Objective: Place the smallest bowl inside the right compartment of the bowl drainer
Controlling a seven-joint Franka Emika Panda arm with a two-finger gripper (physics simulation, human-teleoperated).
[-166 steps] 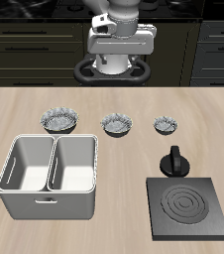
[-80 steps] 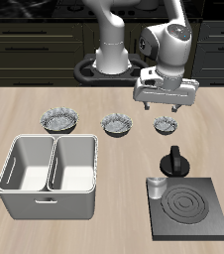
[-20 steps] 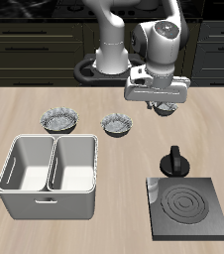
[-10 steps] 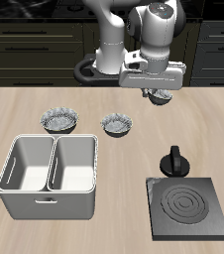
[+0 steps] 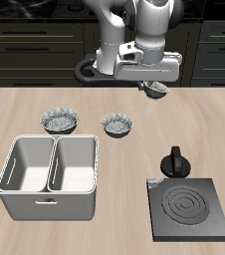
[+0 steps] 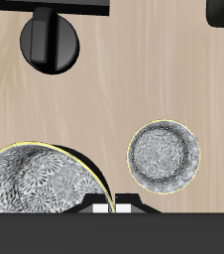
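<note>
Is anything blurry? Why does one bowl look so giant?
Both views are sharp, nothing blurry. In the wrist view the smallest bowl looks giant because it hangs close to the camera; the exterior view shows it small in the hand.

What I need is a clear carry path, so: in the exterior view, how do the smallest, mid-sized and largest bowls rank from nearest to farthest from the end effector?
1. the smallest bowl: gripped in the end effector, lifted off the table.
2. the mid-sized bowl: on the table, in front of the arm.
3. the largest bowl: farther along the row, behind the bowl drainer.
</note>
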